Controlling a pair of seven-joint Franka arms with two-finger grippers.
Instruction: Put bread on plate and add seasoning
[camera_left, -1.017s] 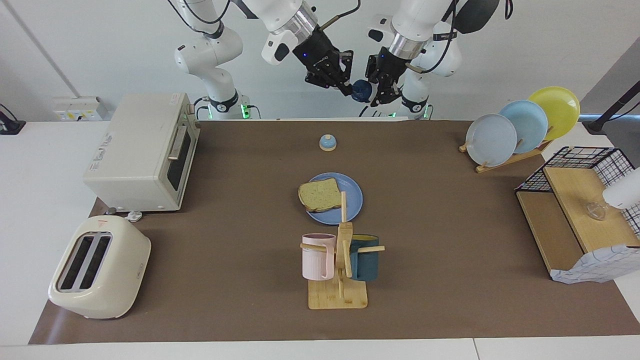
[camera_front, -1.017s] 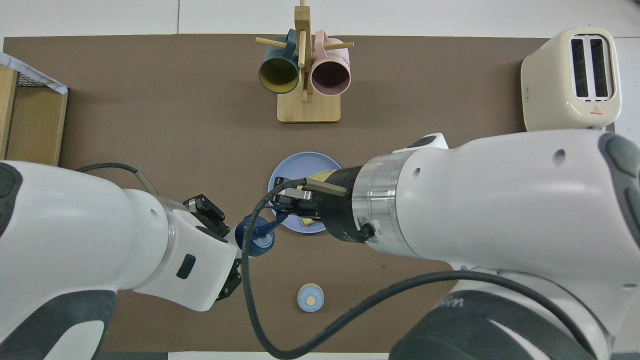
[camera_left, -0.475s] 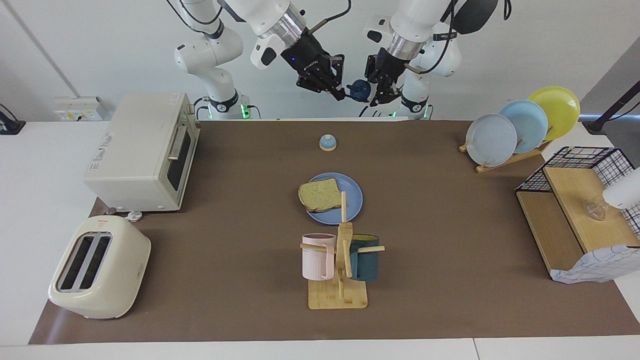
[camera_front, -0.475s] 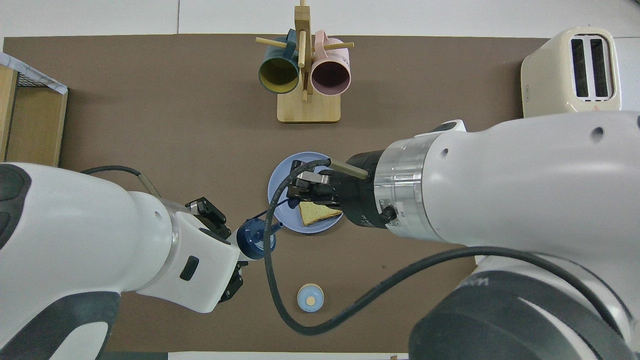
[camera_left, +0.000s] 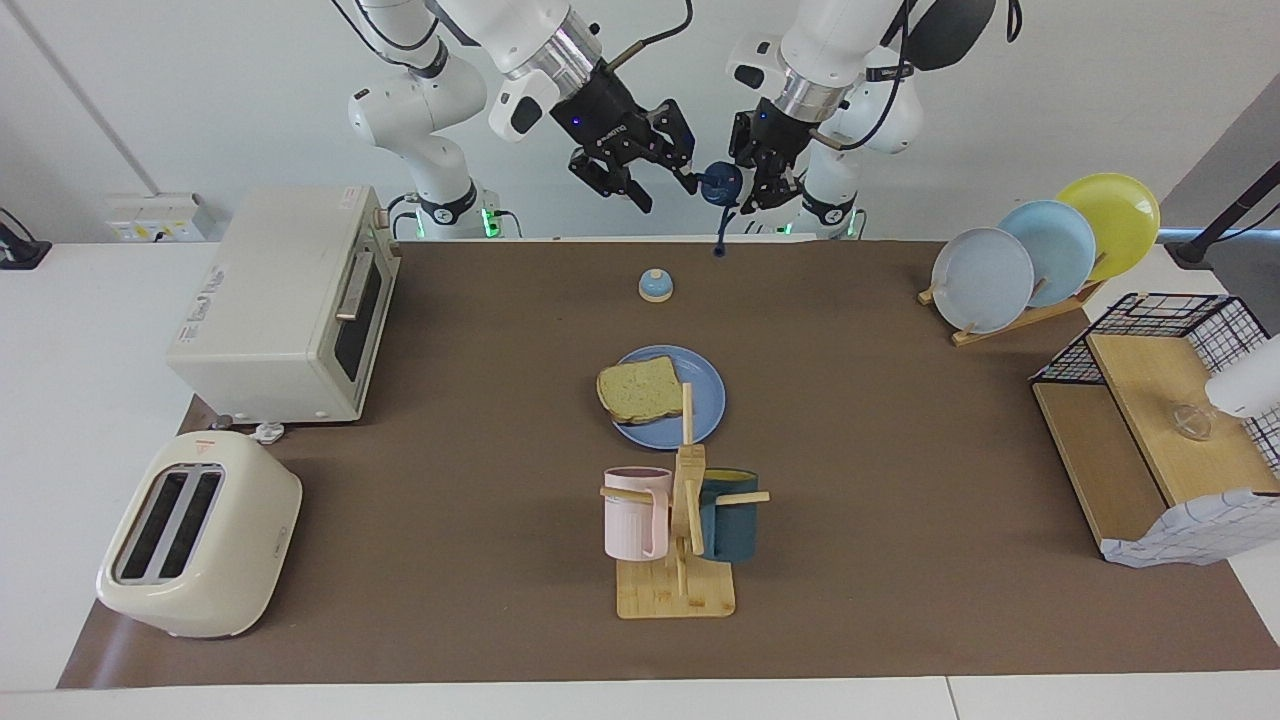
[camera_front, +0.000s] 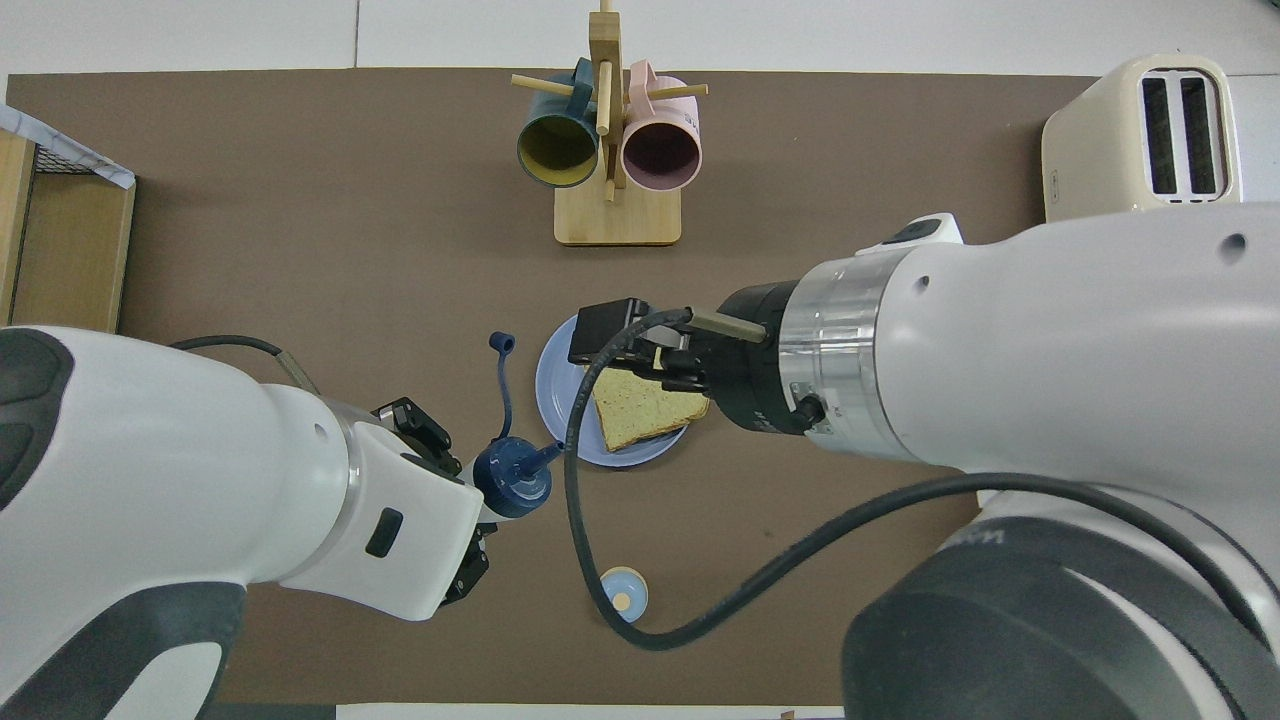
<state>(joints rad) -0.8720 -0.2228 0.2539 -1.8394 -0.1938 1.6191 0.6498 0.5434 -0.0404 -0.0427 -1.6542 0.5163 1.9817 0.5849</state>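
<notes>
A brown mat covers the white counter (camera_left: 1000, 700) under a plain white wall. The left gripper (camera_left: 757, 190), raised over the mat's edge at the robots' end, has its fingers closed on the seasoning (camera_left: 721, 184), whose dark cap faces the right gripper and whose loop strap dangles down. The right gripper (camera_left: 640, 175) hangs just beside the cap, apart from it, fingers spread and empty. Farther from the robots sits a small bell (camera_left: 655, 286), then the plate (camera_left: 700, 405) mid-mat with the bread (camera_left: 640, 390) lying on it, overhanging the rim toward the right arm's end. A mug rack (camera_left: 685, 540) stands farther still.
</notes>
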